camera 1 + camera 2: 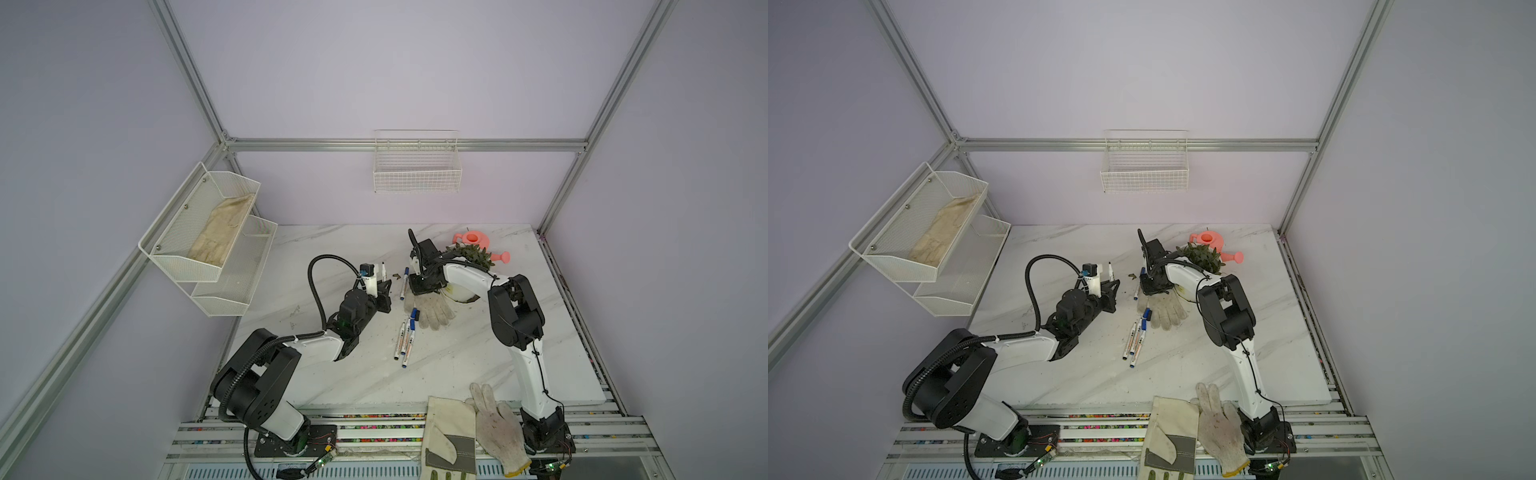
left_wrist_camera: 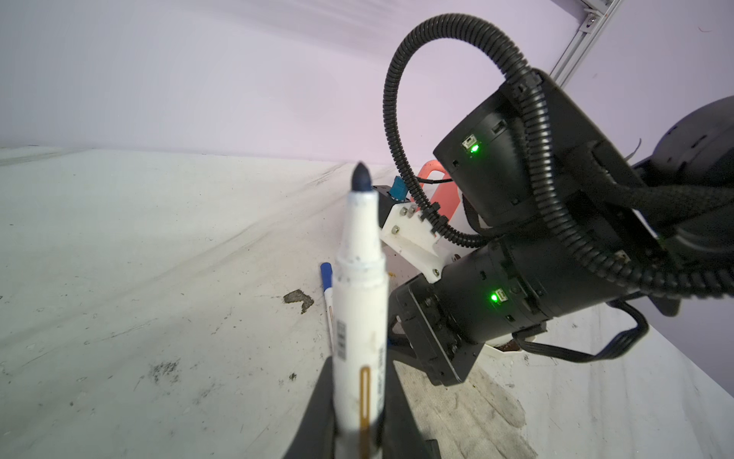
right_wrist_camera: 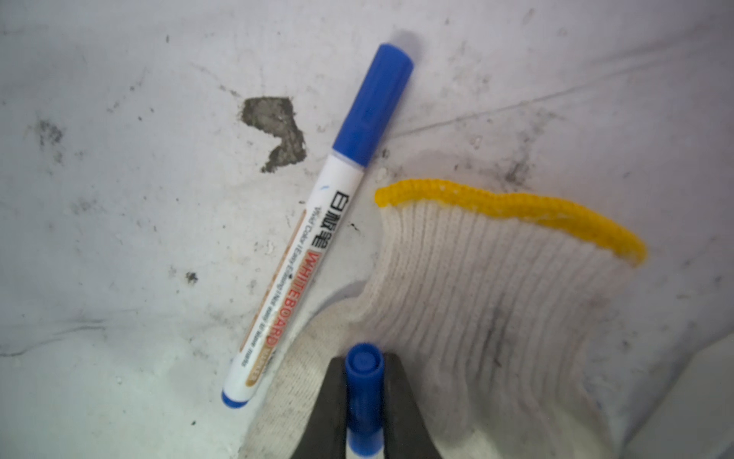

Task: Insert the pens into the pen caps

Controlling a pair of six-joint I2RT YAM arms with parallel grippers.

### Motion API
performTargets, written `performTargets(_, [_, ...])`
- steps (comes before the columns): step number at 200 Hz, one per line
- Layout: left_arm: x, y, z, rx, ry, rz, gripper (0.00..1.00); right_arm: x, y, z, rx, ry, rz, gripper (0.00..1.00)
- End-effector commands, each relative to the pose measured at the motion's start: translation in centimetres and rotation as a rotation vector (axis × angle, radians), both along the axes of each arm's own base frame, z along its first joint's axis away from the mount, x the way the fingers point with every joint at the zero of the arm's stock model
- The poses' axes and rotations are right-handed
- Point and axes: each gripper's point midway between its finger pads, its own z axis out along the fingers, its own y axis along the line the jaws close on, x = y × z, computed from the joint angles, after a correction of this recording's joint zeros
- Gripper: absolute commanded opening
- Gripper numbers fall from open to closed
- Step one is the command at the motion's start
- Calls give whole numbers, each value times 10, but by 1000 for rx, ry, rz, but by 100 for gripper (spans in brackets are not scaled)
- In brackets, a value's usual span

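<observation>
Top views: left gripper (image 1: 384, 291) is clamped on an uncapped pen (image 1: 383, 271), which stands upright, tip up, above the table (image 1: 457, 365) left of centre. Right gripper (image 1: 419, 286) points down over the cuff end of a knitted glove (image 1: 432, 311); its own wrist hides the jaws here. A capped pen (image 1: 404, 284) lies flat just left of that glove. A bunch of loose pens (image 1: 405, 338) lies nearer the front edge, beside the glove's fingers. Both top views show the same layout. Left wrist: black fingers (image 2: 313, 421) pinch the white barrel of the uncapped pen (image 2: 359, 310), dark tip exposed. The capped pen (image 2: 326, 280) lies on the table behind it, and the right arm (image 2: 516, 238) is beyond. Right wrist: right gripper (image 3: 363, 369) is closed on a blue cap (image 3: 362, 381), which pokes out between the jaws over the glove (image 3: 496, 278) with its yellow cuff. The capped pen (image 3: 317, 226) lies flat on the table just beside the glove.
</observation>
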Motion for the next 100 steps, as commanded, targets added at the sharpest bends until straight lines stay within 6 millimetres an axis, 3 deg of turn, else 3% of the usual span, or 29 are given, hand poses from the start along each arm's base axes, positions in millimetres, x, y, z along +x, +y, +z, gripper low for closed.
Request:
performTargets(1, [-1,-2,4,-1,-25,-28,0,6,-1,16,13,-51,-10,8])
performTargets(45, [-1,-17,4,6,-10,-101,0,13,12,97,200,-225,42,2])
performTargets(72, [0,-24,1,-2,7,-130,0,-1,28,157,398,-349,147,1])
performTargets(100, [2,-31,0,-13,26,-155,0,-22,40,208,592,-458,237,0])
